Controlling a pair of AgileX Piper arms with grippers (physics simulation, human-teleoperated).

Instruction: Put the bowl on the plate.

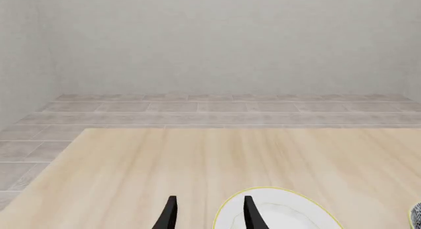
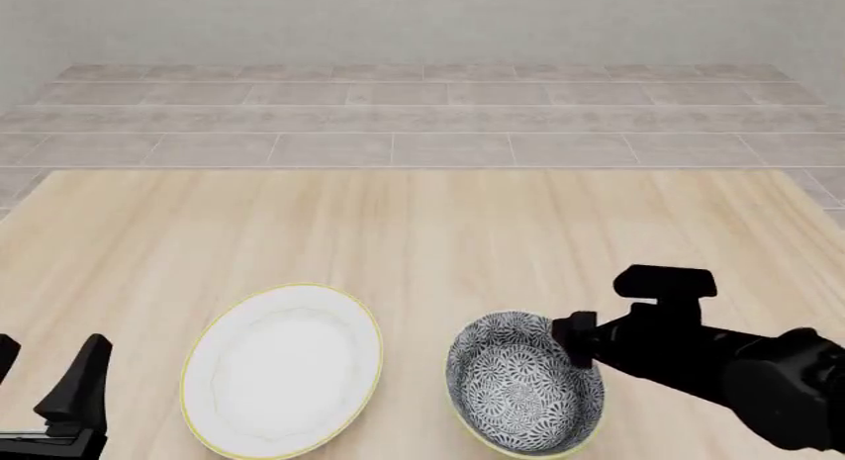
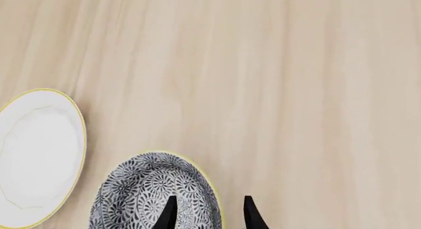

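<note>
Jaws, right gripper (image 3: pixel 207 214): spread, straddling the bowl's rim, one finger inside, one outside; not pinching yet.
Jaws, left gripper (image 1: pixel 209 213): spread, holding nothing, low at the table's (image 2: pixel 436 223) near left.
Bowl (image 2: pixel 524 396): upright on the table, just right of the plate, apart from it.
Plate (image 2: pixel 283 369): flat, bare, between the left gripper and the bowl.
Handling: bowl likely rigid glazed ceramic, moderately heavy, slippery, chip-prone; a one-sided rim hold may let it tilt.
Hold: right-hand rim wall, fingers set deep, closed firmly before lifting.
</note>
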